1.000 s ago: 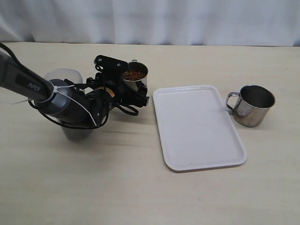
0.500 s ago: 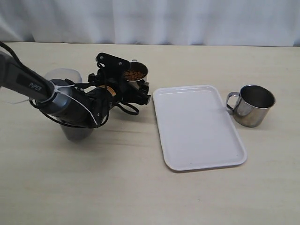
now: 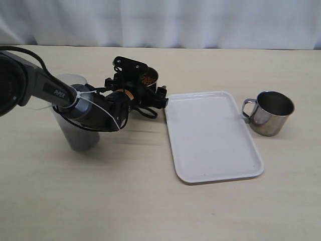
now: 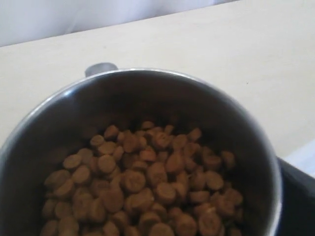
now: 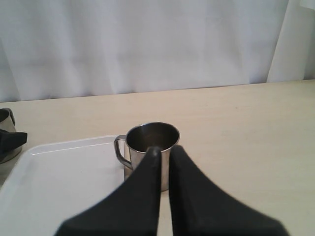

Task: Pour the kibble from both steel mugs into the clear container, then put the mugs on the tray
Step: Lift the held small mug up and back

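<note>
A steel mug [image 3: 150, 80] holding brown kibble [image 3: 147, 79] stands just left of the white tray [image 3: 213, 135]. My left gripper [image 3: 145, 86] is open, with its jaws standing either side of this mug. In the left wrist view the mug [image 4: 147, 93] and its kibble [image 4: 142, 187] fill the picture. The clear container [image 3: 75, 125] stands behind the left arm, partly hidden by it. A second steel mug [image 3: 268, 113], empty, sits right of the tray. In the right wrist view my right gripper [image 5: 165, 150] is shut and empty, short of that mug [image 5: 152, 142].
The tray [image 5: 64, 182] lies flat between the two mugs with nothing on it. A white curtain [image 3: 160, 22] backs the far edge of the tan table [image 3: 150, 201]. The left arm's cables [image 3: 88, 108] loop beside the container.
My left arm has pushed rightward toward the kibble mug, and its jaws now flank the mug. More of the clear container shows. The right gripper and the empty mug have not moved.
</note>
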Motion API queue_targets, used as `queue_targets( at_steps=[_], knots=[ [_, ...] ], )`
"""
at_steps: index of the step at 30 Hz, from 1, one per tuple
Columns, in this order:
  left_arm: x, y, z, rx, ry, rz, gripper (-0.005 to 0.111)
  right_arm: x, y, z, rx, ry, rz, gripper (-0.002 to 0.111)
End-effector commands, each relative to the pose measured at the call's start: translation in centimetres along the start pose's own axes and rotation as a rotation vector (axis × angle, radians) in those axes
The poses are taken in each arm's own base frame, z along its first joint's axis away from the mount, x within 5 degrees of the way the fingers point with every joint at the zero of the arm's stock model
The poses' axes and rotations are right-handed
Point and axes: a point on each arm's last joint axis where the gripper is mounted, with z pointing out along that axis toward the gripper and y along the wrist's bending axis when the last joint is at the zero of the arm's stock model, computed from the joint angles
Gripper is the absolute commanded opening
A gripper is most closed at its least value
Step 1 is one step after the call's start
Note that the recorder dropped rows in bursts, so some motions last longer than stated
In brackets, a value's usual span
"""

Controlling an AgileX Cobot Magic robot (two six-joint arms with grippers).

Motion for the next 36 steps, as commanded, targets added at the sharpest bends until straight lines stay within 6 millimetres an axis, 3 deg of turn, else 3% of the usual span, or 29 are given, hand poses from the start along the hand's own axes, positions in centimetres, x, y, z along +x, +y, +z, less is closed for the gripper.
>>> queue_targets(
  at_steps=[1,6,13,22,36],
  knots=[
    [0.7,-0.3,0.2,0.032,0.04,0.033,0.07,0.1,-0.1,0.0,0.009,0.003,-0.007,0.005],
    [0.7,-0.3,0.2,0.032,0.062,0.024,0.039,0.1,-0.1,0.0,0.009,0.003,-0.007,0.005],
    [0.4,-0.3,0.2,0.031,0.049,0.022,0.013,0.1,-0.1,0.0,0.009,0.003,-0.007,0.005],
    [-1.4,-0.6,-0.4,0.04,0.011,0.019,0.012,0.1,-0.1,0.0,0.009,0.003,-0.007,0.005],
    [-7.8,-5.2,-4.0,0.149,-0.147,0.039,0.012,0.1,-0.1,0.0,0.009,0.003,-0.007,0.005]
  ],
)
